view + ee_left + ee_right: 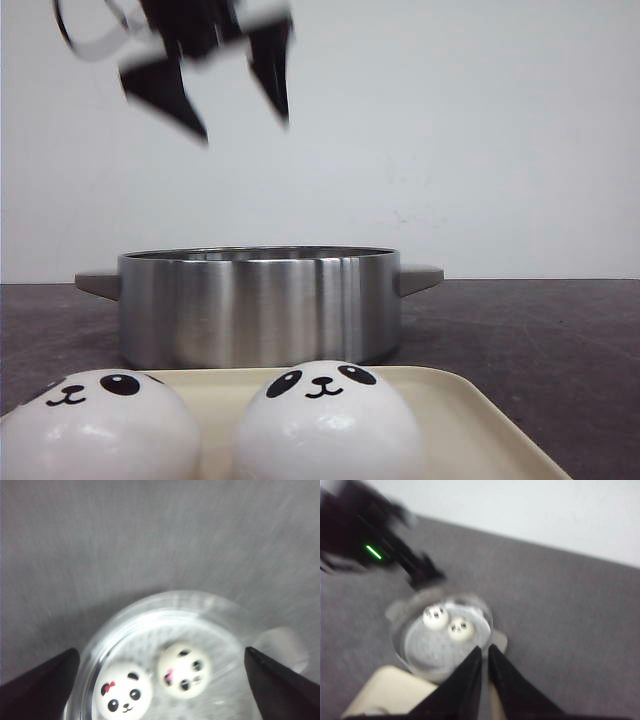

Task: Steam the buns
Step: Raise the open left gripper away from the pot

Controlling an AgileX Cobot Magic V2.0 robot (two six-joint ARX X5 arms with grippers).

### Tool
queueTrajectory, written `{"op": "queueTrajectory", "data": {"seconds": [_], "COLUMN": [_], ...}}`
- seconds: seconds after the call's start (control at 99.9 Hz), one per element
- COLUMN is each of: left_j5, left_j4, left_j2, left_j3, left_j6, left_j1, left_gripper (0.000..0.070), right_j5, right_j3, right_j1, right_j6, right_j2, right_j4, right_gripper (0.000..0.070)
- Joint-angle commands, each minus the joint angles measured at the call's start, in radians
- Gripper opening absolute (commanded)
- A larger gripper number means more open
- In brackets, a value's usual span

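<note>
Two white panda-faced buns (100, 425) (328, 420) sit on a cream tray (470, 420) at the front. Behind it stands a steel pot (260, 305). In the left wrist view two more buns (123, 692) (184, 670) lie inside the pot (165, 597), one with a red bow. My left gripper (245, 125) hangs high above the pot, open and empty (161, 651). My right gripper (485, 648) is shut with nothing in it, above the pot's near rim, and looks down on both potted buns (435, 617) (461, 629). It is out of the front view.
The pot has two grey side handles (420, 277) (97, 285). Dark grey tabletop (540, 340) spreads around the pot and the tray (390, 690). The left arm (375, 535) looms beyond the pot in the right wrist view. A white wall stands behind.
</note>
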Motion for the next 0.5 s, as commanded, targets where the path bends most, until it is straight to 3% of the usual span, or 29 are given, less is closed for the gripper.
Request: {"op": "queueTrajectory", "data": {"seconds": [0.0,0.21,0.35,0.4,0.49], "left_j5": [0.007,0.052,0.052,0.052,0.048], "left_j4": [-0.007,-0.057,-0.129,-0.157,-0.207], "left_j2": [-0.055,-0.293,-0.405,-0.435,-0.475], "left_j3": [0.024,0.024,0.024,0.024,0.024], "left_j6": [-0.003,-0.006,-0.006,-0.006,-0.006], "left_j1": [-0.016,-0.056,-0.079,-0.082,-0.082], "left_gripper": [0.0635,0.0635,0.0635,0.0636,0.0636], "right_j5": [-0.003,-0.159,-0.221,-0.258,-0.338], "right_j3": [-0.048,-0.341,-0.533,-0.588,-0.667], "right_j1": [0.011,0.012,0.012,0.012,0.012], "right_j6": [0.05,0.138,0.192,0.214,0.242], "right_j2": [0.016,0.022,0.04,0.053,0.084], "right_j4": [0.009,0.158,0.286,0.323,0.375], "right_gripper": [0.0015,0.0016,0.0026,0.0096,0.0355]}}
